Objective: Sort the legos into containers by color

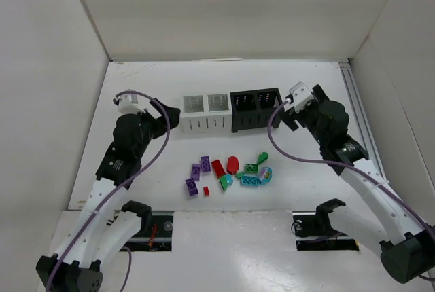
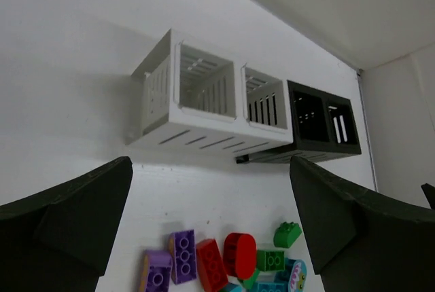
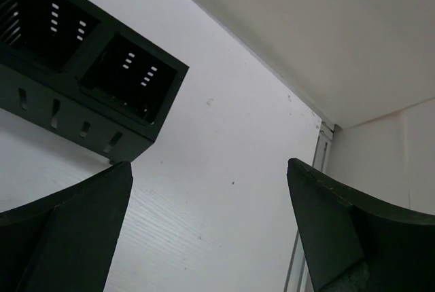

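- The white table (image 1: pixel 149 163) is boxed in by plain matte walls (image 1: pixel 224 7) at left, back and right, and a metal rail (image 1: pixel 355 98) runs along its right edge
- The containers (image 1: pixel 231 111) stand in one joined row towards the back wall, two white bins (image 1: pixel 204 113) on the left and two black bins (image 1: pixel 255 109) on the right, with bare floor before and behind the row
- Each bin is square, open-topped hard plastic with slotted sides
- The legos (image 1: pixel 230 172) lie loose on the table in front of the row, between the two arms and well apart from the bins
- Within the cluster, purple bricks (image 1: pixel 198 173) sit at the left, red pieces (image 1: pixel 219 167) in the middle, and green bricks (image 1: pixel 252 168) and teal bricks (image 1: pixel 249 180) at the right, several touching
- The pieces are glossy and studded, and one red piece seems rounded rather than square
- The left gripper (image 1: pixel 168 117) hangs just beside the white end of the row; its dark, wedge-shaped fingers (image 2: pixel 75 217) are spread wide with nothing between them
- The right gripper (image 1: pixel 285 111) hangs just beside the black end, jaws likewise wide apart, gripping nothing
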`<state>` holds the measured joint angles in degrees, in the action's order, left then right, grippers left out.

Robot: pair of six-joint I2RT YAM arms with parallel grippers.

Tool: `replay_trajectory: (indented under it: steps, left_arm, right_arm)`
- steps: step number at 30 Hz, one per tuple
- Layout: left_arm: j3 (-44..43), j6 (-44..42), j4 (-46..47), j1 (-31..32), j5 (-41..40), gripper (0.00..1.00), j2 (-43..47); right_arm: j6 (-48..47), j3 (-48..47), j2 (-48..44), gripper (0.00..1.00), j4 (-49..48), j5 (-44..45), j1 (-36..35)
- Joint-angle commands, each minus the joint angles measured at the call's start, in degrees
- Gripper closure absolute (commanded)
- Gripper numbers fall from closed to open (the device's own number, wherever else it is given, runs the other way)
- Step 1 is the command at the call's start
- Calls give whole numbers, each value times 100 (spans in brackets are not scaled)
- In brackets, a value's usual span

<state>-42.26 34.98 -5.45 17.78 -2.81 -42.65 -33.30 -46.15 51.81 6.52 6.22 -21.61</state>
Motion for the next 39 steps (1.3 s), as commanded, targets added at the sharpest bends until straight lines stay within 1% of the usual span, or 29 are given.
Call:
replay_trajectory:
  steps: [1, 2, 5, 7, 8, 11, 12, 14, 19, 22, 26, 29, 31, 32, 34, 35, 36, 38, 39]
  left_arm:
    - [288, 737, -895, 15, -54, 0, 275]
    - [289, 843, -1279, 15, -53, 0, 336]
    - [412, 1097, -1799, 68, 52, 0, 389]
    - [569, 1238, -2318, 68, 52, 0, 573]
    - [639, 1396, -2503, 129, 0, 0, 626]
    - [823, 2028, -2723, 287, 202, 1, 750]
    - [877, 2300, -2985, 366, 193, 1, 750]
    - [956, 2530, -3067, 436, 193, 5, 688]
    - [1369, 2970, -3269, 498, 359, 9, 583]
    - [1536, 2971, -3216, 551, 535, 13, 443]
    - [1589, 2865, -3216, 621, 588, 16, 223]
    - [1537, 2865, -3094, 972, 501, 17, -40]
    - [1458, 3040, -3093, 1226, 343, 18, -418]
    - [1397, 3093, -3093, 1558, 264, 19, -558]
    - [1054, 3286, -3224, 1938, -42, 19, -996]
    - [923, 3365, -3303, 2279, -131, 19, -1121]
    - [695, 3470, -3391, 2430, -245, 19, -1227]
    - [570, 3716, -3462, 2816, -448, 21, -1447]
    - [570, 3770, -3462, 2906, -449, 22, -1517]
  right_arm:
    - [174, -280, -4, 0, 24, 125, -195]
    - [175, -280, -4, 0, 111, 125, -256]
    - [88, -333, -4, 0, 218, -102, -309]
    - [156, -333, 56, 0, 410, -34, -361]
    - [218, -255, 57, 0, 411, -33, -362]
    - [341, -96, 110, 0, 411, 29, -362]
    - [342, -44, 171, 0, 411, 29, -362]
    - [403, 18, 171, 0, 411, 29, -414]
    - [517, 229, 171, 0, 411, 134, -415]
    - [517, 282, 294, 0, 411, 186, -415]
    - [517, 282, 408, 0, 359, 187, -415]
    - [517, 282, 540, 0, 358, 187, -415]
    - [517, 282, 602, 0, 358, 187, -415]
    - [517, 282, 663, 0, 358, 187, -415]
    - [517, 282, 725, 0, 358, 187, -415]
    - [517, 282, 725, 0, 358, 187, -415]
    - [517, 282, 777, 0, 358, 187, -415]
    - [517, 282, 778, 0, 358, 187, -415]
    - [517, 282, 778, 0, 358, 187, -362]
